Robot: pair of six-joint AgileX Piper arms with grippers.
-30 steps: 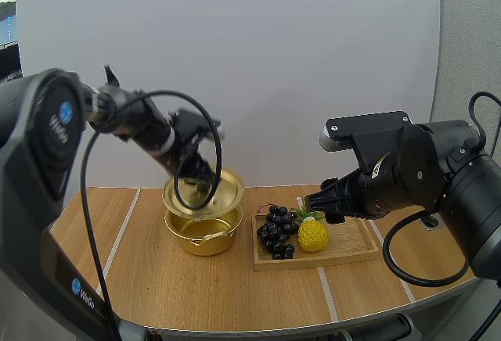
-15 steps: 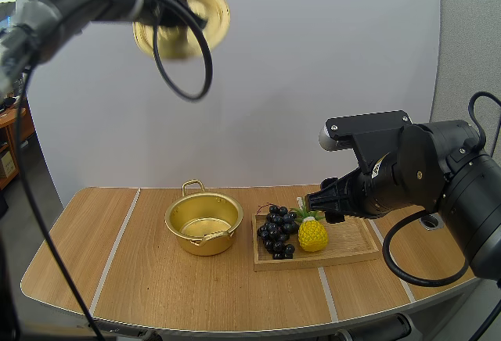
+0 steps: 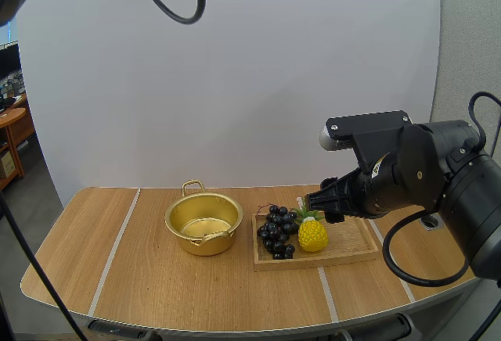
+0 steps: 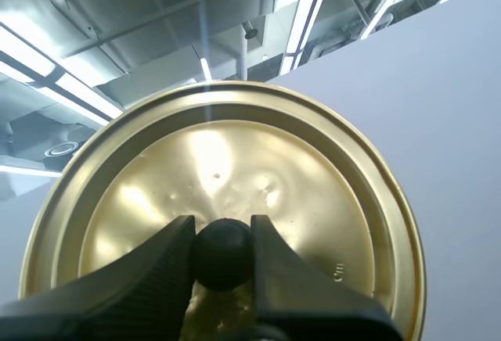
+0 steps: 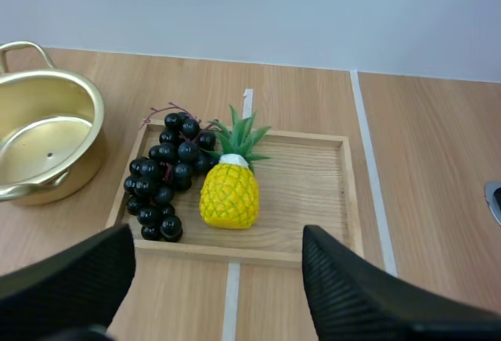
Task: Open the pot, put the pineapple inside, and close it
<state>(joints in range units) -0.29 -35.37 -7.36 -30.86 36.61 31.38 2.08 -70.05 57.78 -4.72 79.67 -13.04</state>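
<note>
Change: since half a second ago your left arm has raised the lid higher; everything else is unmoved.
Left gripper: clamped on the lid's black knob.
Pot: lidless, on the table, left of the wooden tray.
Grapes: at the tray's left side.
Pineapple: on the tray, just right of the grapes.
Right gripper: fingers spread, holding nothing, above the tray.

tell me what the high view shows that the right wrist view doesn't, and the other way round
High view: the table's left end and near edge, and the right arm's body. Right wrist view: the right gripper open, ribbed inner faces apart. Both: the open pot, and the grapes and pineapple lying on the wooden tray.
</note>
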